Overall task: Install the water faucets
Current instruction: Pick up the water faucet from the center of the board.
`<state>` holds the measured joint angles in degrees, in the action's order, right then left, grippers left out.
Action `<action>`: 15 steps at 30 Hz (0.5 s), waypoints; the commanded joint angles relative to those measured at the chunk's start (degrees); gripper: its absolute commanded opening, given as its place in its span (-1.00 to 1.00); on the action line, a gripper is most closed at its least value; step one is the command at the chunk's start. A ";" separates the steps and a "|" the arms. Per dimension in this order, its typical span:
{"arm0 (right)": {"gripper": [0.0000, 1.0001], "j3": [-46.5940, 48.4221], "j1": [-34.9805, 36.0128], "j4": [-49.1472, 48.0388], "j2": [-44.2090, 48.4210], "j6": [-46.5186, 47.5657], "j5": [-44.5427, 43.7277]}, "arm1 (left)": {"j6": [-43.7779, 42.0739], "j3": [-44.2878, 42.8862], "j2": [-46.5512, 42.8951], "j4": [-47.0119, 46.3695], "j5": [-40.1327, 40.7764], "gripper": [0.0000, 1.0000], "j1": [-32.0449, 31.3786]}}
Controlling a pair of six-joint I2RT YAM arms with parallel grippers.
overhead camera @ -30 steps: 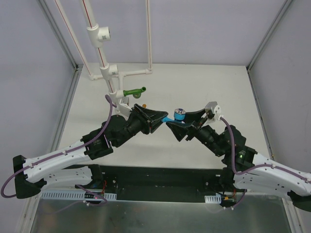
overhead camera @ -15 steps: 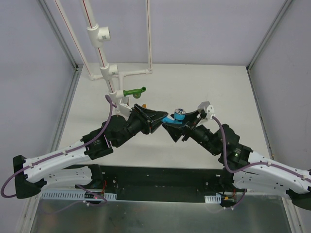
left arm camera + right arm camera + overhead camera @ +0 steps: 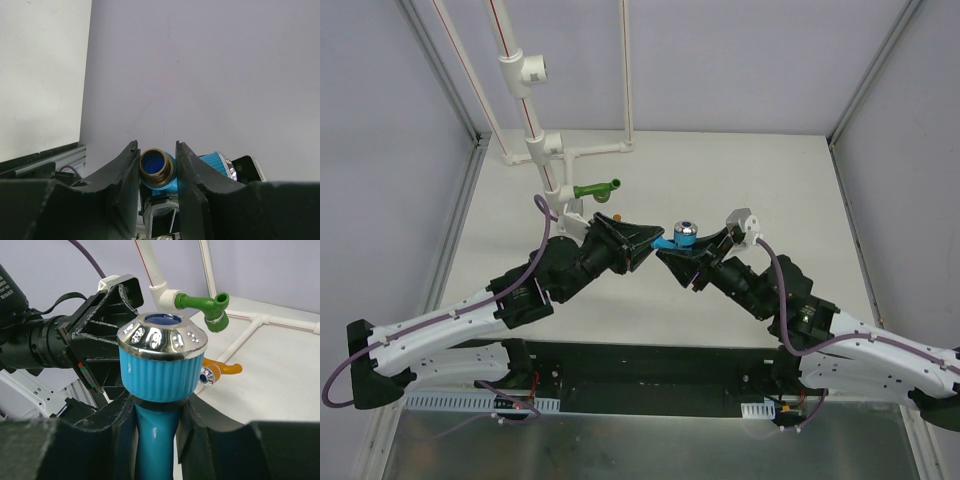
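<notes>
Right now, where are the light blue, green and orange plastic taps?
light blue plastic tap (image 3: 162,374): right wrist view, ribbed knob.
green plastic tap (image 3: 200,302): right wrist view, curved spout.
orange plastic tap (image 3: 226,369): right wrist view, orange body.

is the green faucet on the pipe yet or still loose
On: the green faucet juts straight out of the white pipe fitting.

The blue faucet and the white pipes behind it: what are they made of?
The blue faucet looks like matte moulded plastic, ribbed around the knob; its cap is mirror-shiny, probably chrome-plated. Its threaded ring looks brassy, likely metal. The white pipes look like smooth rigid plastic, perhaps PVC.
</notes>
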<state>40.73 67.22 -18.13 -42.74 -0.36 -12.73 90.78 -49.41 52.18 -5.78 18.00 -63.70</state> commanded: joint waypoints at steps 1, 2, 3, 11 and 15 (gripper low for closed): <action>-1.00 2.42 -0.34 -3.49 -0.41 0.45 -2.12 | 0.18 -0.51 0.11 -3.10 -1.83 -1.00 -0.63; -1.00 2.34 -0.34 -3.49 -0.41 0.54 -2.30 | 0.27 -0.60 0.20 -3.18 -2.00 -1.00 -0.63; -1.00 2.34 -0.34 -3.49 -0.41 0.54 -2.38 | 0.36 -0.52 0.46 -3.18 -2.09 -1.00 -0.72; -1.00 2.25 -0.25 -3.49 -0.59 0.80 -7.48 | 0.45 -0.25 0.55 -3.62 -2.62 -1.00 -0.98; -1.00 1.99 -0.34 -3.49 -0.68 1.59 -11.34 | 0.45 -0.07 0.02 -3.71 -2.35 -1.00 -1.25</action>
<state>40.82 67.51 -18.22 -43.05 -0.36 -15.53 91.02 -49.41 53.04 -6.68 18.41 -63.70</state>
